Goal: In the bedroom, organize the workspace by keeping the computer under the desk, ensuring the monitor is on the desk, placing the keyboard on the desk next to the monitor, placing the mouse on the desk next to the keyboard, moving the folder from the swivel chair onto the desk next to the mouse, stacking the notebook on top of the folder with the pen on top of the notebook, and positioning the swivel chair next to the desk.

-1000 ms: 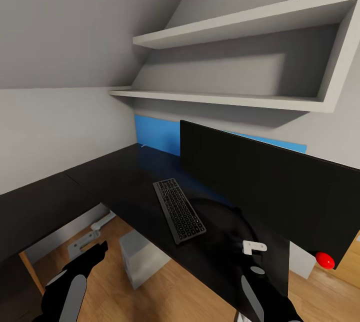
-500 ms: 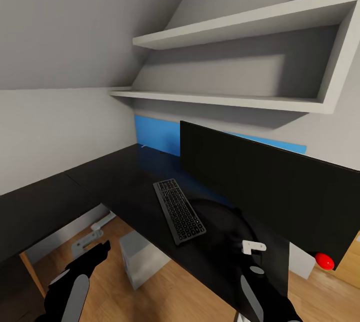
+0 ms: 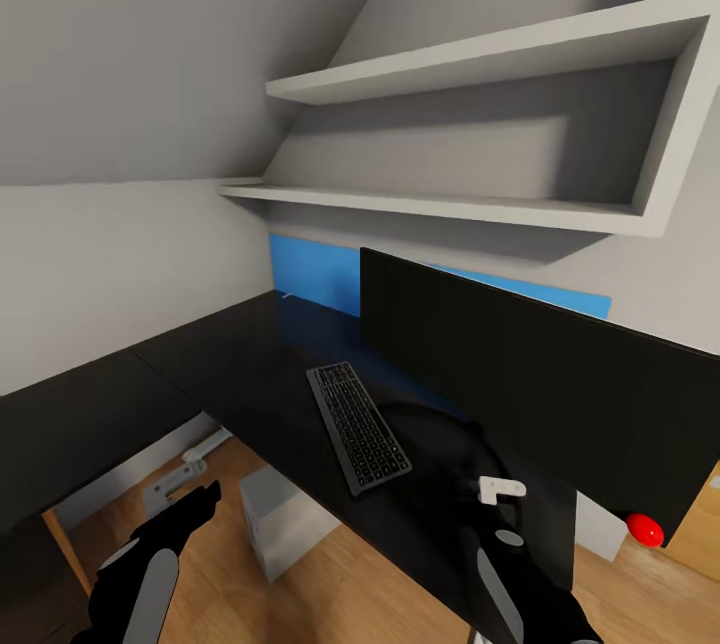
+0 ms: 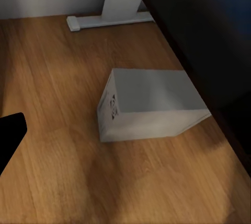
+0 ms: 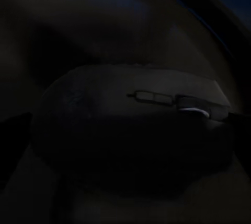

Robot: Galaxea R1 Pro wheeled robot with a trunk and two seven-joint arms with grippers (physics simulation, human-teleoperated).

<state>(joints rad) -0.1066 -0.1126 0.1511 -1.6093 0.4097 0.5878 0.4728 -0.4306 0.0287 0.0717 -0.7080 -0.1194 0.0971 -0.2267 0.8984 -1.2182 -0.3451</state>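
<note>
Mouse-placing step, by the look of it: right gripper (image 3: 478,490) is low over the black desk (image 3: 250,369), just right of the keyboard (image 3: 357,426). Right wrist view has the dark oval mouse (image 5: 130,125) very close, matte shell, pale scroll wheel; can't tell whether the jaws grip it or how far open they are. Next: seat it flat beside the keyboard. Glossy monitor (image 3: 540,394) behind. Left gripper (image 3: 195,502), state unclear, hangs over the wood floor near the boxy white computer (image 4: 149,106)
</note>
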